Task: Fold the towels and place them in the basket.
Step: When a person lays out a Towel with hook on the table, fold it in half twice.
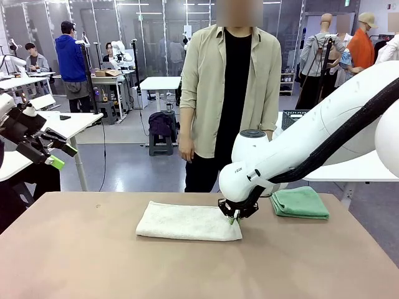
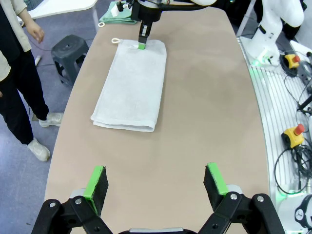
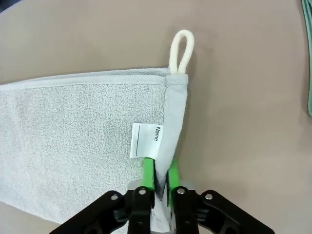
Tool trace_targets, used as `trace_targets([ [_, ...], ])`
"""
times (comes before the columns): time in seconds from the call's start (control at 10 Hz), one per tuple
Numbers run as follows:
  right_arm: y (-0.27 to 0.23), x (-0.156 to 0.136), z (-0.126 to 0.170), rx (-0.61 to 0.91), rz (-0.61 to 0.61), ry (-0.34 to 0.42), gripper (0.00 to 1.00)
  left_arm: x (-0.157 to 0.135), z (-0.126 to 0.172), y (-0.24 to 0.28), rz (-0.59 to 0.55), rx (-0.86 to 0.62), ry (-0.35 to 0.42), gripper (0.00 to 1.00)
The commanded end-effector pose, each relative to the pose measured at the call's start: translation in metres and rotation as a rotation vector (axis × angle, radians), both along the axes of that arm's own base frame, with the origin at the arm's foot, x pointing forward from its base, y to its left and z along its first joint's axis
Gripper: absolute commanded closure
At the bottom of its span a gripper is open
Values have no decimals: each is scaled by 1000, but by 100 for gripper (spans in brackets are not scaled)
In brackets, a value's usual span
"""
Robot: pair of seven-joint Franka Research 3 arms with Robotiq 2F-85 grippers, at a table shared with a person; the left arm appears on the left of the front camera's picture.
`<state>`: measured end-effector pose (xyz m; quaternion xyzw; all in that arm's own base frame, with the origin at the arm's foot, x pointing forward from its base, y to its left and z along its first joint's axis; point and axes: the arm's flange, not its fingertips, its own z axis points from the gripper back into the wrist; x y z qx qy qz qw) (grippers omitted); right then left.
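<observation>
right gripper: I see my right gripper (image 1: 234,218) down on the table, jaws pinched onto the right end edge of the cream-white towel (image 1: 187,222); in the right wrist view the green pads (image 3: 147,171) clamp the hem just below the name tag (image 3: 146,140).
cream-white towel: folded into a long strip, flat on the table (image 1: 93,261), mid-table, long axis left-right. Hanging loop (image 3: 181,50) sticks out from the far right corner.
sea green towel: folded, flat, just right of the gripper and slightly farther back (image 1: 300,202); apart from the cream one.
left gripper: I've got my left gripper (image 1: 47,152) raised at the far left, off the table edge, jaws spread wide; in its wrist view both green pads (image 2: 96,182) stand well apart, nothing between them.
basket: dark lattice basket (image 1: 290,117) on a white side table at the far right, partly hidden by my right arm.
person: stands at the far side, behind the towel, hand (image 1: 185,151) hanging down.
</observation>
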<state>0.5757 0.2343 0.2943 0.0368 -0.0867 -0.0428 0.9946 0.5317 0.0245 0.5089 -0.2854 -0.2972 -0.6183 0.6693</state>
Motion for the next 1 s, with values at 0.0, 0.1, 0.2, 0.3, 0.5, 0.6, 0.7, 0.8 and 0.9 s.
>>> trace_targets([
  [0.0,1,4,-6,-3,18,-9,100,-1,1,0,1,5,-5,0],
  [0.1,1,4,-7,-2,16,-7,100,-1,1,0,1,5,-5,0],
  [0.2,0,4,-7,0,16,-6,100,-1,1,0,1,5,-5,0],
  [0.3,1,3,-5,2,18,-6,100,-1,1,0,1,5,-5,0],
  [0.5,4,-1,2,4,40,-23,100,-1,1,0,1,5,-5,0],
  [0.6,5,-2,8,3,51,-38,100,-1,1,0,1,5,-5,0],
  [0.7,8,-4,15,0,62,-45,100,-1,1,0,1,5,-5,0],
  [0.8,12,-6,24,-8,73,-55,100,-1,1,0,1,5,-5,0],
  [0.9,13,-6,34,-13,87,-67,100,-1,1,0,1,5,-5,0],
])
